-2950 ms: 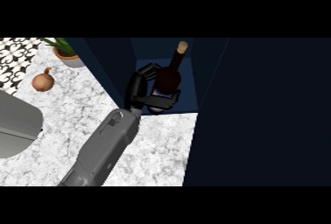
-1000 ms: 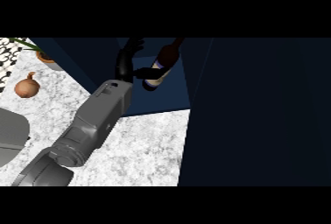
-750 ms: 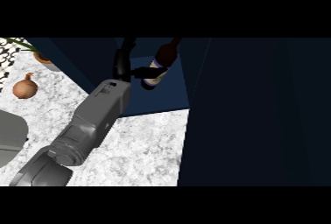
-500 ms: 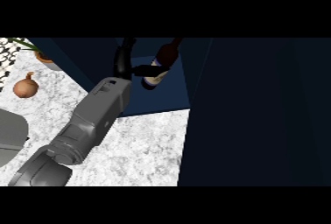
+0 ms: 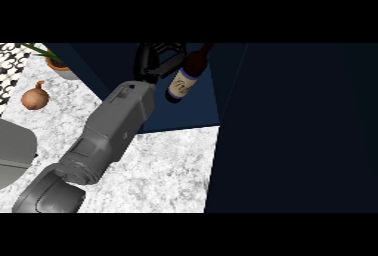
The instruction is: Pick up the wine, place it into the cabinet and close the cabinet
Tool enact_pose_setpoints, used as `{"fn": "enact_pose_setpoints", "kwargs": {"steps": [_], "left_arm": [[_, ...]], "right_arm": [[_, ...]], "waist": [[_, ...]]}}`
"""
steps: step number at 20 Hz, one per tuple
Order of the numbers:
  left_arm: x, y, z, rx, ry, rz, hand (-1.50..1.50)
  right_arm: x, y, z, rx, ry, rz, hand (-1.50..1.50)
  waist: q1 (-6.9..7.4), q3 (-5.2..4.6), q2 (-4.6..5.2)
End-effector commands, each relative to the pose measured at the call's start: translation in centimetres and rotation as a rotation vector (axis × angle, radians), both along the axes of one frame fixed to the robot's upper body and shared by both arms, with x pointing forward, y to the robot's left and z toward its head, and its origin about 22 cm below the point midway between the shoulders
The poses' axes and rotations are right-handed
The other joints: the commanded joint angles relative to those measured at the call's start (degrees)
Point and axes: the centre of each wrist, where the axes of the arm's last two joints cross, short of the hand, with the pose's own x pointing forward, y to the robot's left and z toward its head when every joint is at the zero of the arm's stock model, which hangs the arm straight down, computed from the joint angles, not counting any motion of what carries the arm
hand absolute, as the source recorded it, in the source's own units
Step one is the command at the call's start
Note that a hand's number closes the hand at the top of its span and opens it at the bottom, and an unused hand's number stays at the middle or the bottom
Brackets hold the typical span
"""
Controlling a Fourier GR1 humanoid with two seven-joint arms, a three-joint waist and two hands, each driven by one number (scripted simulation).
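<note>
Dark-glass wine bottle (image 5: 181,84): tilting inside the navy cabinet (image 5: 193,116), top centre of frame. Left hand (image 5: 156,56): I have its black fingers open beside the bottle, to its left.

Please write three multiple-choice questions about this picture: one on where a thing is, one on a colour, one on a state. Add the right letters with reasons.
1. Where is the onion?
A) inside the cabinet
B) on the counter, left of the forearm
C) in the robot hand

2. What colour is the cabinet?
A) dark blue
B) white
C) red

3. How is the wine bottle?
A) lying on the counter
B) tilted, inside the cabinet
C) standing on the onion

Answers: 1 B, it lies on the marbled counter near the plant. 2 A, its walls are dark blue. 3 B, fingers are off it, to its left, and it leans.
</note>
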Motion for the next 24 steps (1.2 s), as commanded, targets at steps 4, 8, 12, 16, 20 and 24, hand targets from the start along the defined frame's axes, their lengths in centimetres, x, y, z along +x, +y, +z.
{"fn": "enact_pose_setpoints", "kwargs": {"steps": [4,8,12,16,20,24], "left_arm": [[-0.5,-3.0,0.4,-0.073,-0.023,-0.135,-1.5],[-0.2,-3.1,1.1,-0.096,0.01,-0.17,-1.5],[-0.3,-3.6,1.4,-0.099,-0.017,-0.174,-1.5],[-0.7,-3.3,0.6,-0.112,0.006,-0.187,-1.5],[-1.5,-2.9,-0.7,-0.171,0.01,-0.233,-1.5],[-2.8,-2.4,-2.7,-0.21,0.011,-0.271,-1.5]], "right_arm": [[-1.9,-0.7,3.6,0.098,0.017,0.014,-1.5],[-2.6,-0.8,3.0,0.088,0.047,-0.004,-1.5],[-2.7,-1.2,4.6,0.079,0.025,0.001,-1.5],[-2.8,-1.2,4.2,0.07,0.038,-0.021,-1.5],[-3.3,-1.3,3.4,0.073,0.058,-0.044,-1.5],[-3.2,-1.5,4.3,0.075,0.048,-0.05,-1.5]], "waist": [[2.23,0.03,-0.59],[3.18,0.14,-1.41],[3.65,0.08,-1.59],[4.19,0.1,-1.82],[3.84,0.18,-2.38],[4.2,0.1,-2.37]]}}
